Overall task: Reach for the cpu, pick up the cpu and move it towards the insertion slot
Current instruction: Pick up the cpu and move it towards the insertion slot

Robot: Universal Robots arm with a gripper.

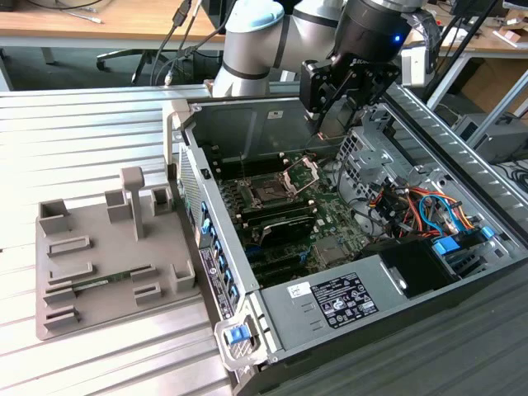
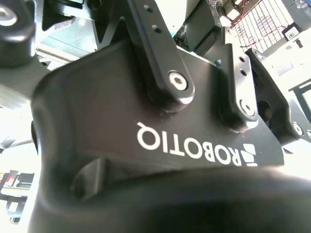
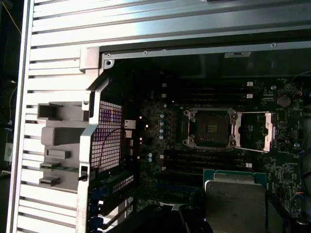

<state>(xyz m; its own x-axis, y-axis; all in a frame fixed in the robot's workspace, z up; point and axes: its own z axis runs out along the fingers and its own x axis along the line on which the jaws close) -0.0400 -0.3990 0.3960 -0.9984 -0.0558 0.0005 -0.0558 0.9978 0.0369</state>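
Observation:
In the exterior view my gripper hangs over the back of the open computer case, shut on the cpu, a small tan-edged piece between the fingertips. In the first wrist view the cpu is a silvery square with a thin rim, held above the green board. The insertion slot is a dark square socket in a silver frame, with its hinged bracket swung open beside it. In the exterior view the insertion slot lies below the gripper, toward that view's left. The second wrist view shows the gripper's black housing up close.
A grey fixture tray on the slatted table holds a green memory stick. Case walls ring the board. Long black memory slots flank the socket. Coloured cables and a drive cage crowd the exterior view's right.

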